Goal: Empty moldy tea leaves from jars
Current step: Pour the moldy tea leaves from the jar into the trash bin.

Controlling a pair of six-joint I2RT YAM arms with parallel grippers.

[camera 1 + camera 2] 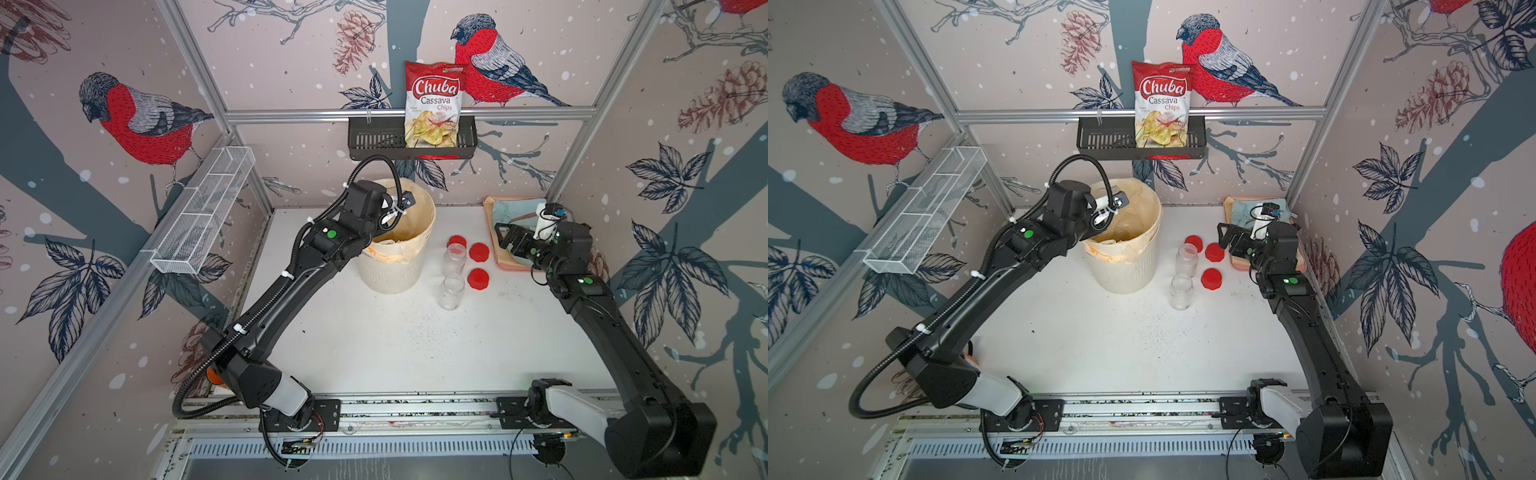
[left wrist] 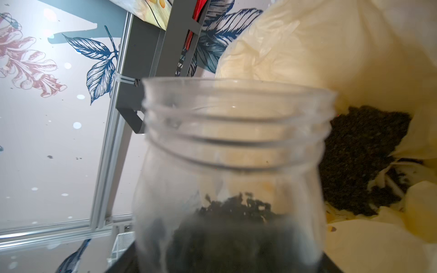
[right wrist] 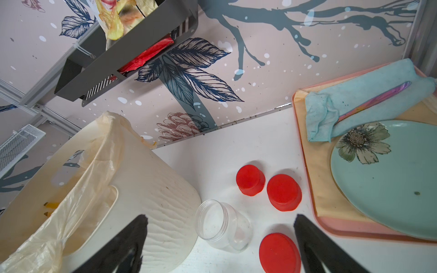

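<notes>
Your left gripper (image 2: 228,263) is clenched on the third jar (image 2: 236,132). The jar has no lid and is held over the mouth of the bin (image 1: 390,270). In both top views the wrist hides this jar, so only the left wrist view shows it. There a clump of tea leaves (image 2: 236,219) sits at the jar's base end, close to the gripper, and the threaded neck is clear. Past the jar's mouth, a heap of leaves (image 2: 361,153) lies inside the bin on the yellowish liner (image 2: 307,47).

Two more jars stand upright, open and empty, just beside the bin on the side toward your right arm: one jar (image 1: 454,257) and a second jar (image 1: 451,291). Three red lids (image 1: 478,252) lie on the white table (image 1: 374,353) near those jars, on their far side from the bin.

Your right gripper (image 3: 220,227) is spread wide and holds nothing. It hangs farther from the bin than the lids, over the bin-side edge of the pink tray (image 3: 354,232). That tray carries a pale green plate (image 3: 390,189) and a blue cloth (image 3: 354,99), well apart from the bin.
</notes>
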